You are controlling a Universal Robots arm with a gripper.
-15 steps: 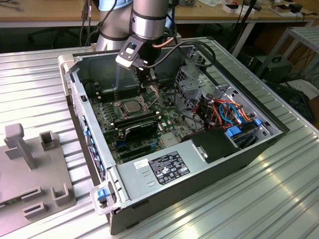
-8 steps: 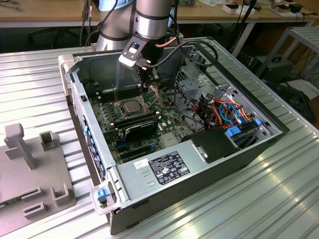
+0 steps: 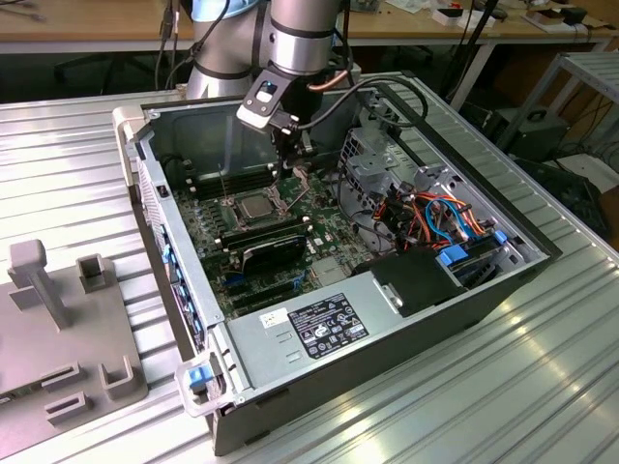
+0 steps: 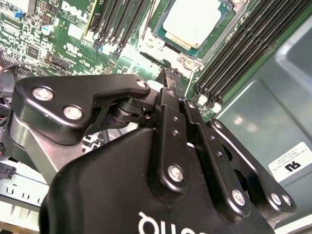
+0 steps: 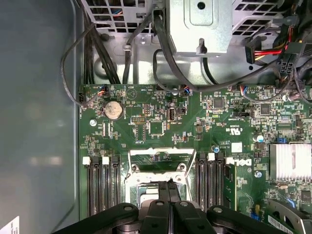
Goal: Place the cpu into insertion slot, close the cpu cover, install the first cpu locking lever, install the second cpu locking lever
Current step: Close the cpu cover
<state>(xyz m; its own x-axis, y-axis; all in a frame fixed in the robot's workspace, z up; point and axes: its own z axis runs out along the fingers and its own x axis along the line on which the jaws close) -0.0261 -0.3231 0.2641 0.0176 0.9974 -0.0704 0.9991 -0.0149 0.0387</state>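
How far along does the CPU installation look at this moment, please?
Done: the cpu sits in the insertion slot, silver top up. In hand: the pincer, shut with nothing visibly held, hovers just by the slot. Left: the cpu cover is flipped open, green board showing through its window, so closing it and both lever steps are not yet done.

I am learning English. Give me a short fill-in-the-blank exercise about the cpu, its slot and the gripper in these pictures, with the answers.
1. The cpu lies in the insertion slot with its ____ metal top facing up.
2. The circuit board around the slot is ____ in colour.
3. The gripper is above the board with its fingers ____.
Missing words: silver; green; shut.
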